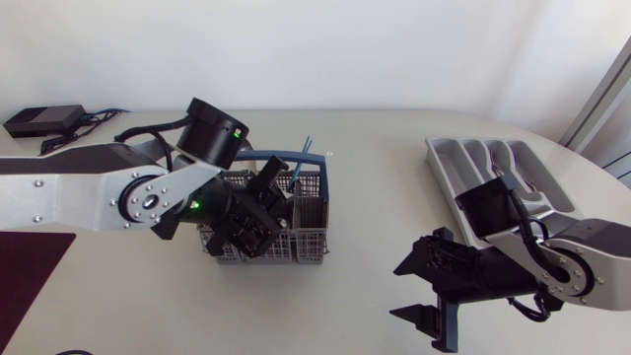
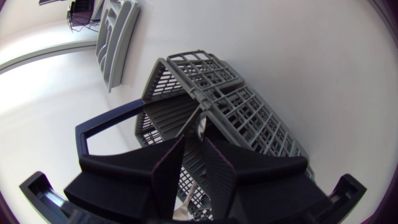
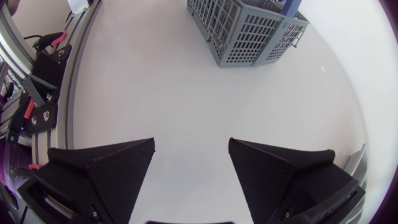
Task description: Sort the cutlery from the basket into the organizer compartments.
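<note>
Silver cutlery piece [image 2: 189, 120] upright in grey basket [image 1: 311, 247], table centre. Left gripper [image 2: 194, 142] above it, fingers narrow, pinching piece. Organizer [image 1: 444, 163] at 2 o'clock. Right gripper [image 3: 191, 146] at 4 o'clock, fingers wide, nothing held.

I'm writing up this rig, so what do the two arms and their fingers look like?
Both the left arm and right arm have silver-grey links, black joints and black cables; the left shows green lights. Fingers are matte black, broad wedges.
</note>
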Available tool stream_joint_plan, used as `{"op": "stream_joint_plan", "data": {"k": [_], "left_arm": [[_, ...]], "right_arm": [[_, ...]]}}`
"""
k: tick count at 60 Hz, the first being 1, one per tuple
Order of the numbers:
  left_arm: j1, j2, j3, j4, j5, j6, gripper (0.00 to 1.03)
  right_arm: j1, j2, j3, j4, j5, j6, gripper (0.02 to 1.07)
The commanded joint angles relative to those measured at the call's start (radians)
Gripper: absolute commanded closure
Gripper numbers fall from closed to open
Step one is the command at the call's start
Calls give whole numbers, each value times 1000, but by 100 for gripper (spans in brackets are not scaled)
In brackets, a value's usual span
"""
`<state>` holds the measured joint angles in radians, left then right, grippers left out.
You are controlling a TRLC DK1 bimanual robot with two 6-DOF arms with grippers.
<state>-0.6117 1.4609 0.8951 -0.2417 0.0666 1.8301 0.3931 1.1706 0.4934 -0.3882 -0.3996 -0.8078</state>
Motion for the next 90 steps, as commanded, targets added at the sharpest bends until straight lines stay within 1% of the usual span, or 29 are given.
{"op": "stream_joint_plan", "data": {"k": [1, 10, 12, 16, 24, 27, 36, 38, 62, 81, 90], "left_arm": [[-14, 16, 15, 4, -2, 26, 84], [-23, 22, 11, 4, -2, 14, 84], [-23, 27, 11, 4, -2, 14, 88], [-23, 27, 8, 5, -2, 15, 93], [-23, 29, 4, 5, -2, 17, 94], [-23, 29, 2, 5, -2, 18, 97], [-30, 27, -1, -1, -1, 17, 98], [-30, 27, -1, -2, -1, 17, 100], [-20, -34, 5, -16, 1, 15, 100], [1, -154, 5, -53, 4, 5, 100], [12, -231, -2, -67, 18, -34, 100]], "right_arm": [[-11, -11, -23, 2, -8, -8, 21], [-16, -17, -27, 3, -8, -14, 21], [-19, -19, -29, 2, -8, -16, 21], [-23, -19, -30, 2, -8, -19, 21], [-26, -19, -33, 2, -8, -24, 21], [-26, -19, -33, 2, -8, -25, 21], [-28, -20, -33, 2, -8, -25, 21], [-26, -20, -33, 2, -8, -25, 21], [-17, -23, -33, 2, -8, -14, 21], [18, -65, -38, -3, -7, 22, 21], [35, -80, -38, -9, -5, 36, 21]]}}
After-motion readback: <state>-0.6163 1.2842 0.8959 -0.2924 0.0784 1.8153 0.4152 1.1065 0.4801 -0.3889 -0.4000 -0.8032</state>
